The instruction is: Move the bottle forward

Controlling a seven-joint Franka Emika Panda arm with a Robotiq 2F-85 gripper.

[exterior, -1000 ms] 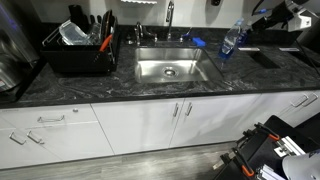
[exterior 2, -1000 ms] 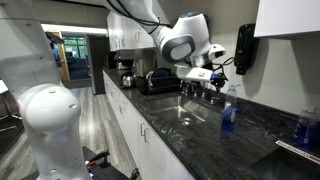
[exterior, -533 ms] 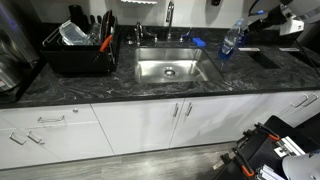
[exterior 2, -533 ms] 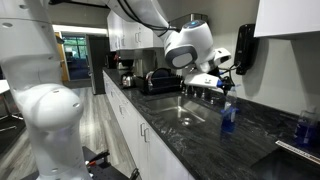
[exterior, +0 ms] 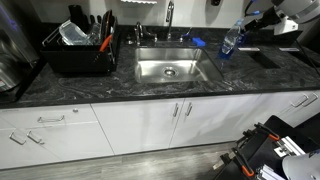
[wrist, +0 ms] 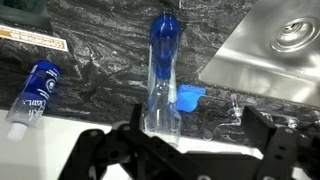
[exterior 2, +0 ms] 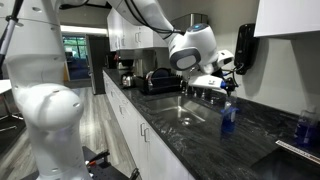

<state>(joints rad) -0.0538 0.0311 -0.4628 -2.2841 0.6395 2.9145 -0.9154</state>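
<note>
in both exterior views the bottle [exterior: 231,40] stands unmoved toward the back edge of the counter [exterior: 250,75], beside the sink [exterior: 170,70]; the arm [exterior 2: 190,48] has swung closer. wrist view: gripper [wrist: 195,140] jaws spread, facing it; two bottles counted, a second bottle [wrist: 35,90] aside, one sponge [wrist: 190,97].

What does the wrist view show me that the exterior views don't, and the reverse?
Wrist only: the gripper with its jaws open and the bottle lined up in the gap ahead of them. Exterior only: the dish rack and the cabinet fronts. Shared: the bottle, the sink and the small blue sponge-like thing.
</note>
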